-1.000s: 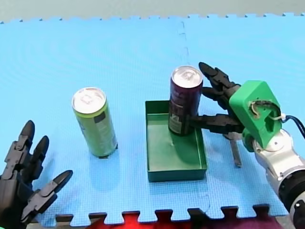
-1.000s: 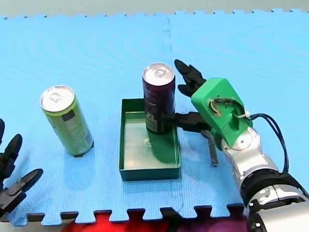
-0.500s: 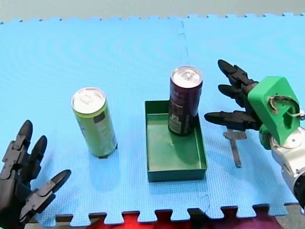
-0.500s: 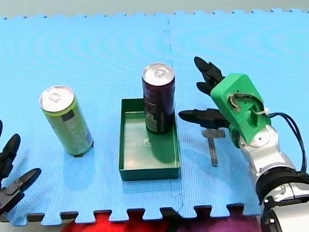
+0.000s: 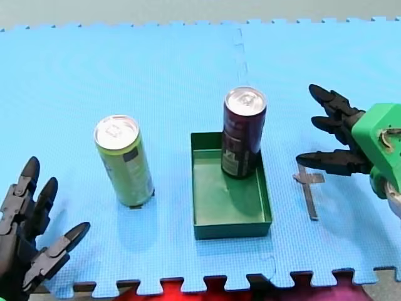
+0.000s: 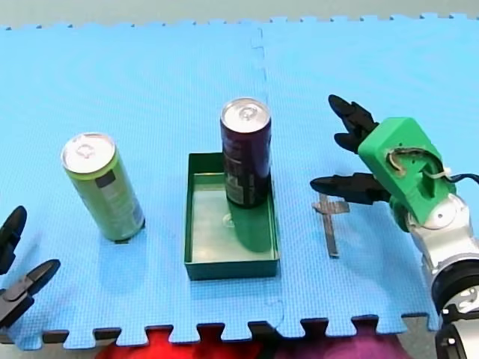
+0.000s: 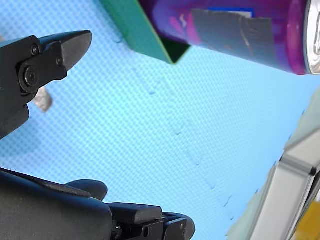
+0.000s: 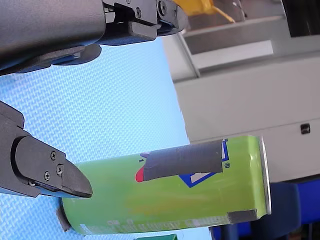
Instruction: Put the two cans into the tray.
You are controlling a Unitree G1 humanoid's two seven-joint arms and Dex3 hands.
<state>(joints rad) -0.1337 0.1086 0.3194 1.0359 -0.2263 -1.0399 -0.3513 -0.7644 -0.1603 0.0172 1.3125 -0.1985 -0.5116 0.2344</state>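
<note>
Here, the purple can (image 5: 243, 133) stands upright inside the green tray (image 5: 229, 208).

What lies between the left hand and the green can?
Nothing but bare mat. Both head views show an empty stretch from the left hand, at the near left corner, to the green can.

Purple metal can (image 7: 240, 30) w/ grey tape patch sits in green plastic tray (image 7: 132, 27), near its corner, on blue foam mat (image 7: 165, 125). Black robot fingers (image 7: 55, 47) nearby, apart from can.
</note>
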